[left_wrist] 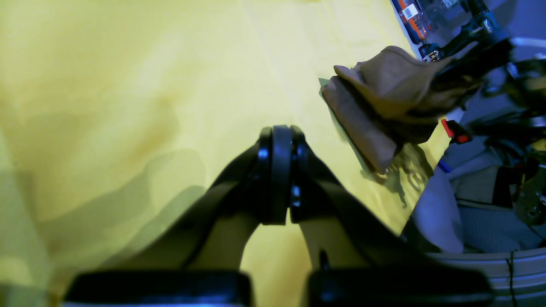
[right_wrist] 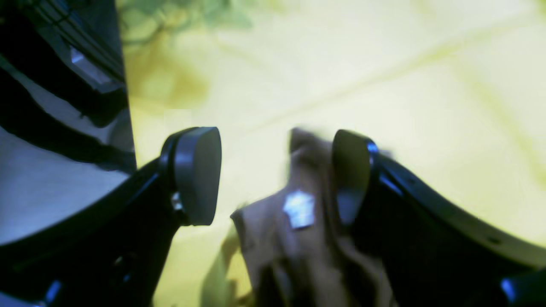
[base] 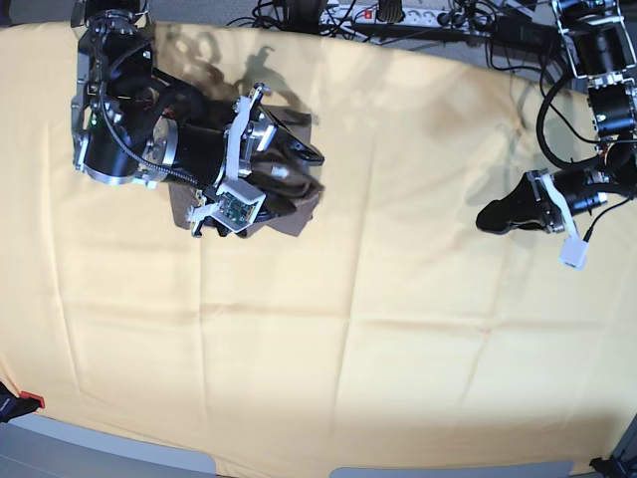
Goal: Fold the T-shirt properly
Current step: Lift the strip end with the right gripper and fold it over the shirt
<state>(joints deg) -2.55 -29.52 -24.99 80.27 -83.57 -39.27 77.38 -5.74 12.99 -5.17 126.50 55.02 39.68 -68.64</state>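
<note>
2 grippers show, and you have 1 T-shirt (right_wrist: 298,238) bunched between the spread jaws of the right gripper (right_wrist: 277,175), its fabric lying against 1 pad while the other stands clear. 1 small white label (right_wrist: 299,208) sits on it, with no writing you can read. Your left gripper (left_wrist: 279,179) is pressed closed on nothing, well apart, over the yellow cloth (base: 378,329).

Both arms are chunky black-and-silver cylinder joints with black cables looped along them. Each wrist carries a small white bracket, and the right one has a green circuit board on it. The left hand (left_wrist: 279,179) and right hand (right_wrist: 273,177) have glossy black curved fingers tipped with rounded dark grey pads (right_wrist: 198,175).
</note>
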